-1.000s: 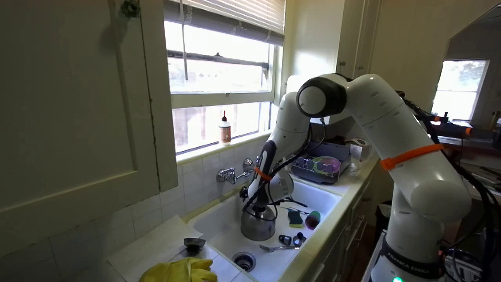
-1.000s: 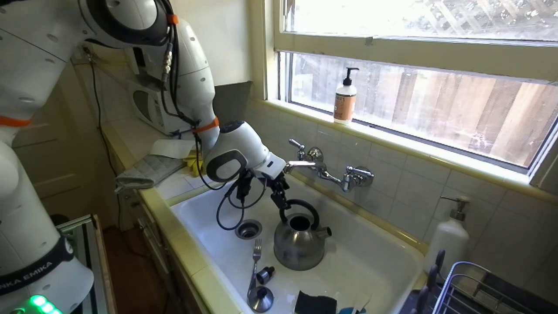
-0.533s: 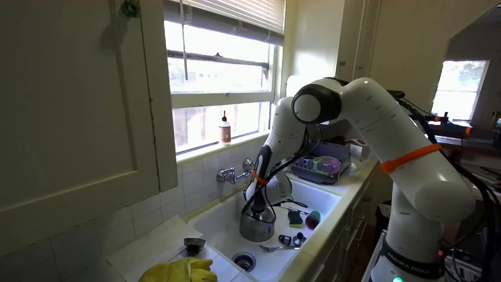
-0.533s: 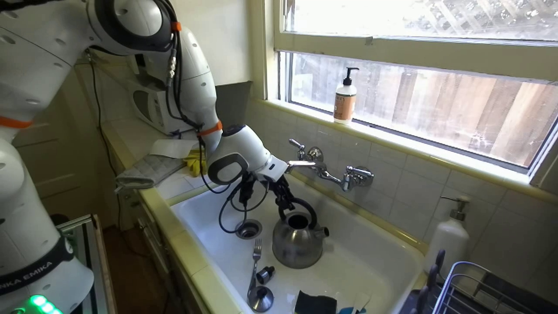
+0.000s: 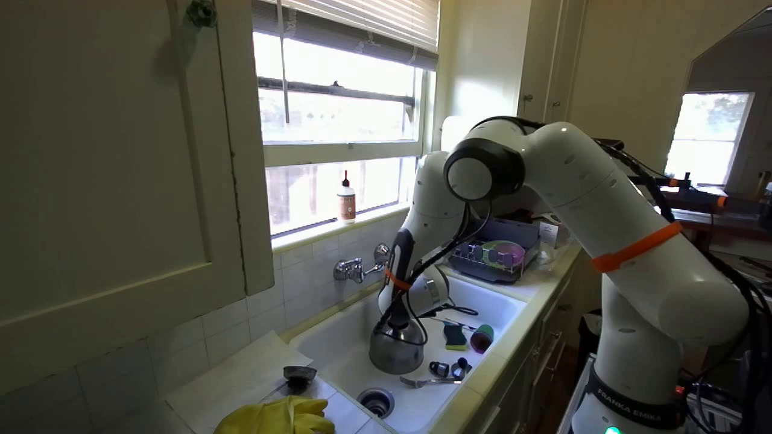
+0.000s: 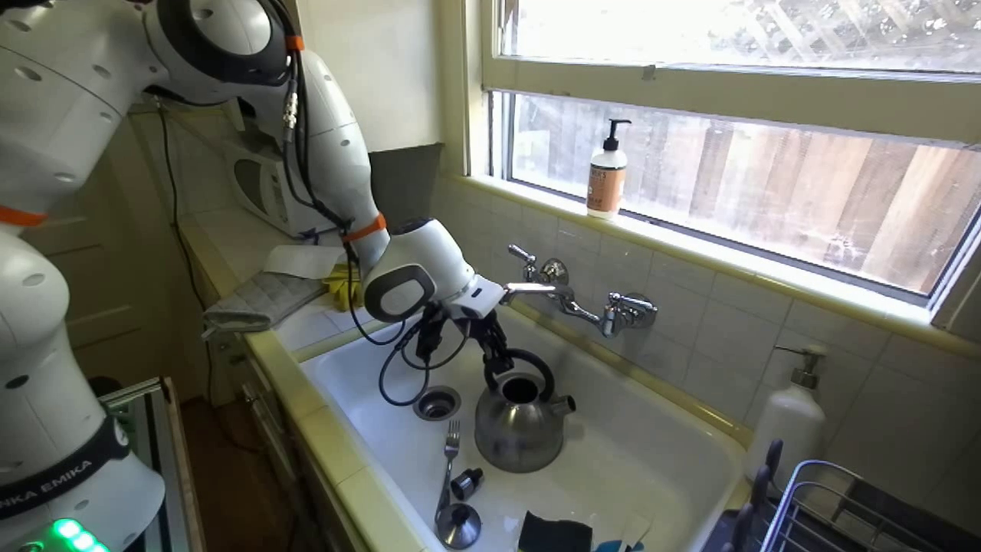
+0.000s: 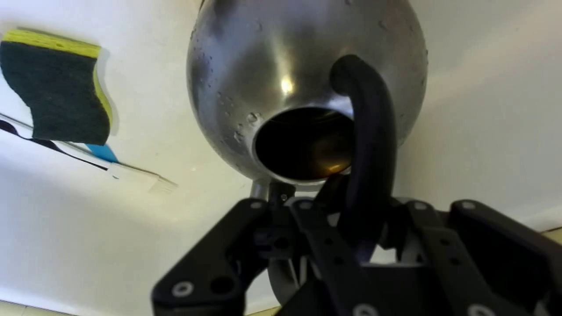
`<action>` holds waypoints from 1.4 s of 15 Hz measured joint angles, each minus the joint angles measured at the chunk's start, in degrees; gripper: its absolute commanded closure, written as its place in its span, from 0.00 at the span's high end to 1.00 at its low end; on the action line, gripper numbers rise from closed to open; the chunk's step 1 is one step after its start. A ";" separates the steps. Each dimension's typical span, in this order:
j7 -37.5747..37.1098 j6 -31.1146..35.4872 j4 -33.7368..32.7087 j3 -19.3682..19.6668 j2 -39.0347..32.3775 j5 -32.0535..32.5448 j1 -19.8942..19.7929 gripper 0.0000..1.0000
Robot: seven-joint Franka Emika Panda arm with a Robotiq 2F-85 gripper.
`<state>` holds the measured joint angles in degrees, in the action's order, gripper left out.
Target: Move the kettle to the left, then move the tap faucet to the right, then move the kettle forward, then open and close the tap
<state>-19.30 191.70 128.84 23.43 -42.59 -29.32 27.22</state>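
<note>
Leftward in an exterior view, drain in the white sink; 1 fork lying near it, tines drainward. Next, gripper, fingers, per wrist view, clamped on the dark arched handle of the kettle, upright inside the sink, mouth open. Farther right, on the tiled wall, chrome tap faucet, apart from the kettle; far right, white pump dispenser.

A kitchen window is glowing bright above white wall tiles.
In an exterior view, white blinds are hanging at upper middle, a shadowed cabinet door filling the left. In an exterior view, a wooden fence is standing outside, upper right; brown floor is showing lower left.
</note>
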 measured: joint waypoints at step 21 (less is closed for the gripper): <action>-7.63 -14.88 1.34 10.97 0.46 7.43 9.82 0.03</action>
<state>-26.93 176.82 130.18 34.40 -42.13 -21.89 37.04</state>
